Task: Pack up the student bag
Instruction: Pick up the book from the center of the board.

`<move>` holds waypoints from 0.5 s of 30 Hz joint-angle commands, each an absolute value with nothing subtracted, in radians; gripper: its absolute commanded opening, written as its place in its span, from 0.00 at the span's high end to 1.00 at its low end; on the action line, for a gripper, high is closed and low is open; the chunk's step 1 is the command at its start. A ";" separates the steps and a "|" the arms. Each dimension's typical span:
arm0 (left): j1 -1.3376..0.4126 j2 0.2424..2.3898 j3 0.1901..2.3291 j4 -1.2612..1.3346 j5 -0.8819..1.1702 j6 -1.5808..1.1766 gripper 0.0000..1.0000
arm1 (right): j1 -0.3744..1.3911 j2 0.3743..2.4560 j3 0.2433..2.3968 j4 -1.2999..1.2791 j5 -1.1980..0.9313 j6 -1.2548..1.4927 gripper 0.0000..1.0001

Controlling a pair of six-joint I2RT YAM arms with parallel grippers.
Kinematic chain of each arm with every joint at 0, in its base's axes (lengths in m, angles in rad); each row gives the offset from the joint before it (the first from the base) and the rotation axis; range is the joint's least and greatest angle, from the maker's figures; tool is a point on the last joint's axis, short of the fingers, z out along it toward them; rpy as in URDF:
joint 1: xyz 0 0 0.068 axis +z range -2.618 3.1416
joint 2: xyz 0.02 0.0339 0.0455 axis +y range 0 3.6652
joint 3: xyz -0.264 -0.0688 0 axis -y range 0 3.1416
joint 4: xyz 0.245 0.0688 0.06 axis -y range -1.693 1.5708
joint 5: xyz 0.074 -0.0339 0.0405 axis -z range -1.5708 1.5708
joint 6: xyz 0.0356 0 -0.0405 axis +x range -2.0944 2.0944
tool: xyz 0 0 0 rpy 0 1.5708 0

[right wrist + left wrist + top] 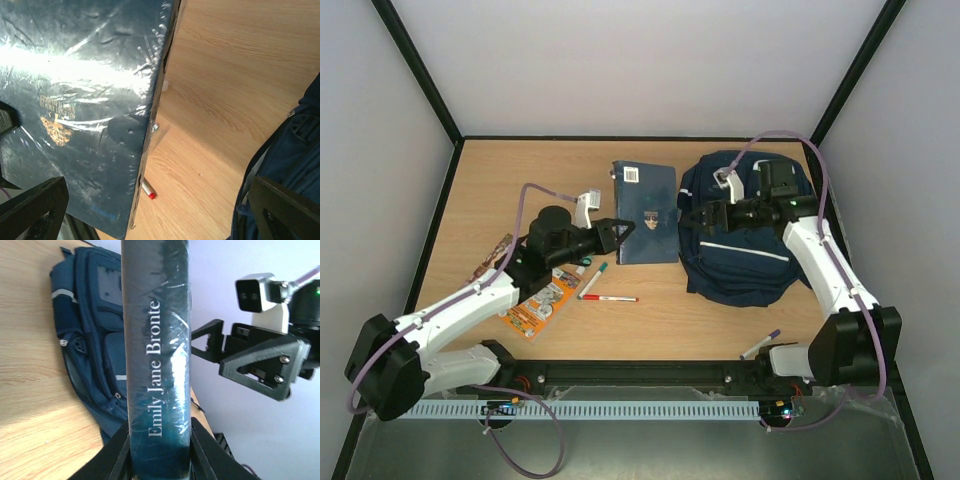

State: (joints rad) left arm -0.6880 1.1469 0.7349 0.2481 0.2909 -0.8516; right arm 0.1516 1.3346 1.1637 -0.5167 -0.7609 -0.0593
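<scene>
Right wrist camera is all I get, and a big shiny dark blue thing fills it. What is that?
Observer: A book; the left wrist camera reads Emily Jane Bronte on its spine.
Operator: Who's holding it?
Observer: The left gripper, clamped across that spine.
Operator: Where's the whole bag?
Observer: The student bag lies on the table, right of the book.

Table [720, 310]: wood-grain top, matt, smooth. Book [157, 365]: dark cover under clear plastic wrap, glossy, wrinkled, strong glare. Backpack [90, 340]: navy woven cloth, matt. Left end effector [160, 440]: black plastic, matt.
</scene>
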 commanded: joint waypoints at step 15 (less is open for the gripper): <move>-0.670 1.081 0.717 0.648 0.604 -0.884 0.98 | 0.106 1.311 0.995 -0.366 -1.265 0.013 0.01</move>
